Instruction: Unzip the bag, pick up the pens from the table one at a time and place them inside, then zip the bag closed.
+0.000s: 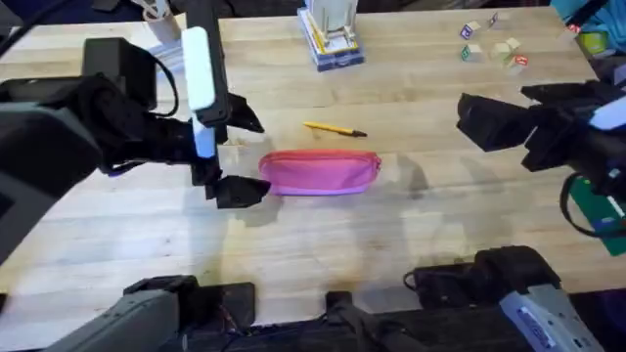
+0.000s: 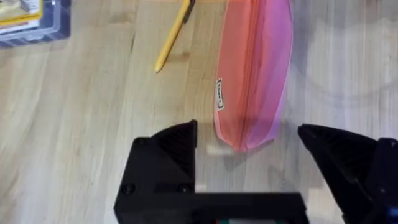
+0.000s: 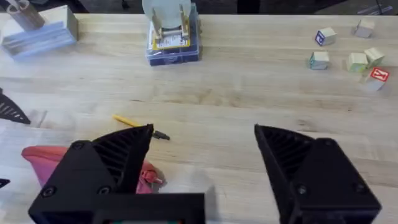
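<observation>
Near the middle of the counter point(image 1: 391, 244), you have the pink bag point(image 1: 320, 173) lying flat with its long side running left to right. Its zipper edge faces away from the arm bases, and the pictures do not let you tell whether the zipper is done up. Just beyond the bag, a little apart from it, lies the yellow pen point(image 1: 334, 128), slightly slanted, with its dark tip toward the right.

Your left claw point(image 1: 246, 154) sits at the bag's left end with its black fingers spread wide apart. One fingertip is on the far side of that end and the other on the near side. In the left wrist view, the bag point(image 2: 252, 68) points its narrow end into the gap between the two fingers point(image 2: 171, 146), with the pen point(image 2: 173, 36) lying alongside the bag on the wood. Whether a finger touches the fabric cannot be told.

Your right claw point(image 1: 489, 122) hangs well to the right of the bag, holding nothing, its fingers set wide apart as the right wrist view shows.

Farther back on the counter stands a clear box of cards point(image 1: 331, 39). A cluster of small letter blocks point(image 1: 494, 44) lies at the far right.
</observation>
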{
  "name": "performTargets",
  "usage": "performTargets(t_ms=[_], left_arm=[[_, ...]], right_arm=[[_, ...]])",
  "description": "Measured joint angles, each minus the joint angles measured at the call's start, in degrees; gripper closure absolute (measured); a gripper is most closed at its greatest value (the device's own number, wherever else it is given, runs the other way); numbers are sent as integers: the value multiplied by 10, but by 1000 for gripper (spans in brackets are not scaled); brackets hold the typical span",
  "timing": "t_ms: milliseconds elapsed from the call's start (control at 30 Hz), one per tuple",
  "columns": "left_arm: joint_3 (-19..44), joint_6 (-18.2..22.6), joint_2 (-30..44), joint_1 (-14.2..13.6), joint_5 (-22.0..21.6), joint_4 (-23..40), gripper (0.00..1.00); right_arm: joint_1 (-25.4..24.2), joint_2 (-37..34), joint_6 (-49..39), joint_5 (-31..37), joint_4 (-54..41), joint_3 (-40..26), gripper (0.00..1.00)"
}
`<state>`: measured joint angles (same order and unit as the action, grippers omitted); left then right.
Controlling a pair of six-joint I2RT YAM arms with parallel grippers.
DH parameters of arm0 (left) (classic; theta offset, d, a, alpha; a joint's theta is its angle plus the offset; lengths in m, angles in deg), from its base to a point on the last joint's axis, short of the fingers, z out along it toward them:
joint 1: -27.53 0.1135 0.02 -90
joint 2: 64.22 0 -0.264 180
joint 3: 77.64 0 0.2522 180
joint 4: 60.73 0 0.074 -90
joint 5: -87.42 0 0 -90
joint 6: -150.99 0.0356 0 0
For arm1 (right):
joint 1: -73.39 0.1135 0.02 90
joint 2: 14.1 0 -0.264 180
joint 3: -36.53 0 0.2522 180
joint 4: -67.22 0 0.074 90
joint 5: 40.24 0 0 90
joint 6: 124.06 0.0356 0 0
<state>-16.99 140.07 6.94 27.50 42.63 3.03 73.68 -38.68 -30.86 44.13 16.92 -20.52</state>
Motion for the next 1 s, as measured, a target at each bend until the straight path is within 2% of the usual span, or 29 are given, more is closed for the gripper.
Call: performTargets(t_ms=[400,867,900,1000], left_arm=[[0,3,103,-23,3,-46,7],[0,3,110,-25,15,-48,7],[0,2,110,-25,16,-48,47],[0,3,110,-25,16,-48,270]], right_arm=[[0,0,0,0,0,0,4],[0,0,0,0,0,0,4],[0,0,0,0,0,0,4],[0,0,0,0,0,0,4]])
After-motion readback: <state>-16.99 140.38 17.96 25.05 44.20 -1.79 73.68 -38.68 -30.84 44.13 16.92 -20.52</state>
